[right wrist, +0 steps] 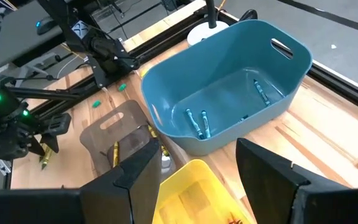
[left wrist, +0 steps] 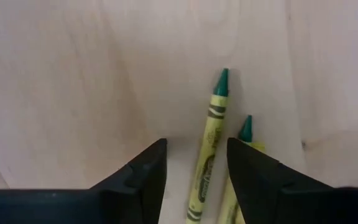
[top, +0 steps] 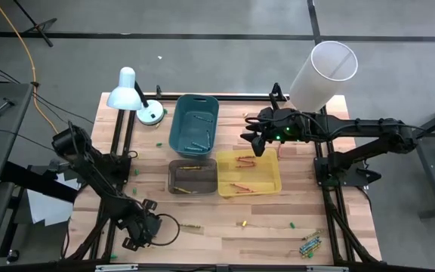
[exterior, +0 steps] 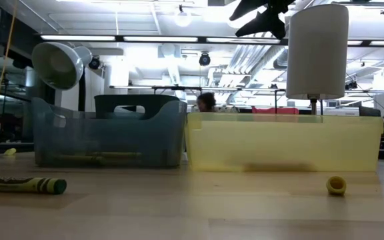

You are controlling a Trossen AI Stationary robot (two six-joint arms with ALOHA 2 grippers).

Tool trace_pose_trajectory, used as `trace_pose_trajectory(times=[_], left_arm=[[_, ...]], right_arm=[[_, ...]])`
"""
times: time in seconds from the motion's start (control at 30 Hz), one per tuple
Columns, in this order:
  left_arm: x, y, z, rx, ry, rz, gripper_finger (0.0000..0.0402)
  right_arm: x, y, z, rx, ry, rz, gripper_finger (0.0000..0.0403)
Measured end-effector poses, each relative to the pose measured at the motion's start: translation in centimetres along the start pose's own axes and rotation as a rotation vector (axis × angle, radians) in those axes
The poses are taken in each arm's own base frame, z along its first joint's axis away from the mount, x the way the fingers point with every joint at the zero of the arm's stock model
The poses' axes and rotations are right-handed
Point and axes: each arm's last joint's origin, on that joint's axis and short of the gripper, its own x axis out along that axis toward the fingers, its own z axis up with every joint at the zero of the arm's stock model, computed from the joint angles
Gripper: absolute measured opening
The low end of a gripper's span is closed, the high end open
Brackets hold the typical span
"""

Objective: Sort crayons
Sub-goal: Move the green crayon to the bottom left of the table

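A wooden worktop (top: 225,227) seen from above holds three bins near its middle: a blue bin (top: 194,123) toward the far edge, a smoky clear bin (top: 192,176) just in front of it, and a yellow bin (top: 248,174) beside the clear one.

The left gripper (top: 140,229) sits low near the front left corner of the worktop. Its wrist view shows the two dark fingers (left wrist: 143,177) partly open and closing, with a green-tipped crayon (left wrist: 211,134) lying on the wood between them, not clamped. A second green-tipped crayon (left wrist: 243,140) lies just beside it, partly hidden behind one finger.

The right gripper (top: 254,141) hangs above the far edge of the yellow bin, near the blue bin's corner. Its fingers (right wrist: 135,180) stand partly open and hold nothing.

Blue crayons (right wrist: 197,121) lie on the floor of the blue bin. Red-orange crayons (top: 245,160) lie in the yellow bin, and yellow crayons (right wrist: 115,152) rest in the clear bin. A small cluster of crayons (top: 310,245) lies near the front right corner, and one yellow crayon (top: 242,224) lies alone near the front edge.

A white desk lamp (top: 131,94) stands at the far left corner, and a tall white cylinder (top: 322,75) at the far right.
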Motion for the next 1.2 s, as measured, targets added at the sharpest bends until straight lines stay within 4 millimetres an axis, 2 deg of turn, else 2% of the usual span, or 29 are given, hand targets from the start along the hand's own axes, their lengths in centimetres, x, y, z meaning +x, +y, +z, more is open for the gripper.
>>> trace_pose_trajectory(times=[0.23, 0.33, 0.47, 0.53, 0.6, 0.73, 0.9, 1.0, 1.2], left_arm=[[1.1, 0.2, -0.1, -0.031, 0.046, 0.056, 0.012], [1.3, 0.4, -0.2, -0.053, 0.049, 0.094, 0.0086], [1.2, 1.0, 0.0, -0.075, 0.057, 0.114, 0.0019], [1.1, 1.2, 0.2, -0.097, 0.059, 0.105, 0.0008], [0.8, 1.7, 0.3, -0.139, 0.062, 0.088, 0.0009], [-1.3, 2.7, 0.3, -0.205, 0.017, 0.1, 0.0002], [-5.6, 3.0, 2.3, -0.192, -0.157, -0.016, 0.0001], [-7.4, 3.9, 4.8, -0.164, -0.251, -0.011, 0.0001], [-7.8, 5.9, 10.7, -0.076, -0.257, 0.063, 0.0]], right_arm=[[0.0, 0.0, 0.0, 0.0, 0.001, 0.0, 0.02], [0.0, 0.0, 0.0, 0.003, 0.001, 0.0, 0.02], [0.0, 0.0, -0.1, 0.002, 0.005, -0.002, 0.02], [0.0, 0.0, -0.1, 0.002, 0.006, -0.003, 0.02], [0.0, 0.0, -0.1, 0.001, 0.007, -0.003, 0.02], [0.0, 0.0, -0.1, -0.001, 0.007, -0.003, 0.02], [0.0, -0.1, -0.1, -0.014, 0.013, -0.008, 0.02], [0.0, -0.1, -0.1, -0.029, 0.014, -0.009, 0.02], [0.0, -0.2, -0.3, -0.033, 0.035, -0.02, 0.02]])
